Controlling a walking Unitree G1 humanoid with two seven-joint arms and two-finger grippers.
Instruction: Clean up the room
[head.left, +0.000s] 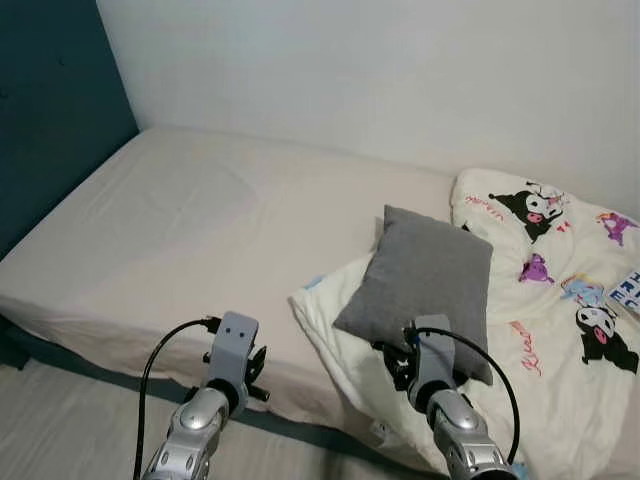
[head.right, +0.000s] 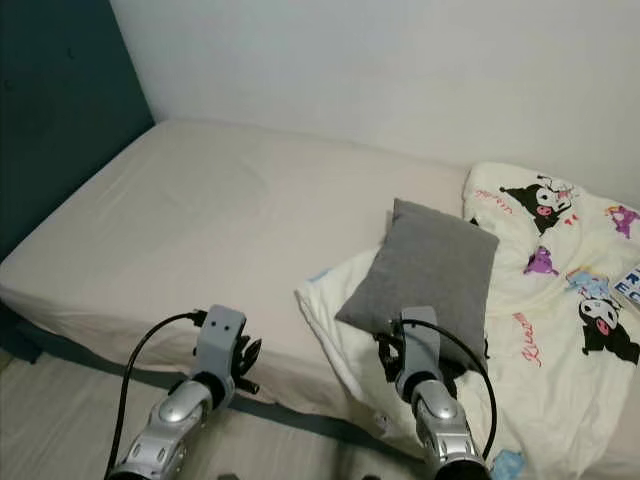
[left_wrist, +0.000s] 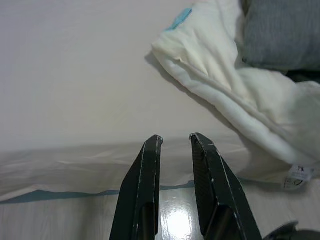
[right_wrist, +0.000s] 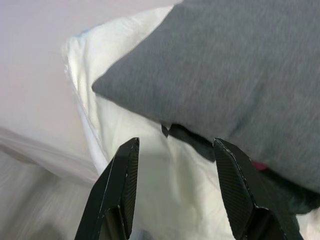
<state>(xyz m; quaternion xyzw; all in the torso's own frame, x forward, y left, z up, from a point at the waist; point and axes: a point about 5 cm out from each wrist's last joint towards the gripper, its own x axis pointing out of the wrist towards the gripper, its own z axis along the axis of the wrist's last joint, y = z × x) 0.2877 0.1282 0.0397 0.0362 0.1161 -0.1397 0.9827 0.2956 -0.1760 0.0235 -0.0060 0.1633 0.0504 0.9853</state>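
A grey pillow (head.left: 425, 275) lies on a cream quilt (head.left: 545, 290) printed with cartoon characters, bunched on the right half of the bed. My right gripper (right_wrist: 175, 142) is open, its fingers wide apart just short of the pillow's near edge (right_wrist: 150, 107), over the quilt. Further left, my left gripper (left_wrist: 176, 137) hovers at the bed's front edge with only a narrow gap between its fingers and nothing in them. It points at the bare beige sheet (head.left: 180, 230), and the quilt's folded corner (left_wrist: 200, 60) lies beside it.
A dark teal headboard (head.left: 50, 100) stands at the far left and a white wall (head.left: 380, 70) runs behind the bed. Pale wooden floor (head.left: 60, 430) lies in front. A blue-and-white printed item (head.left: 628, 290) rests on the quilt at the right edge.
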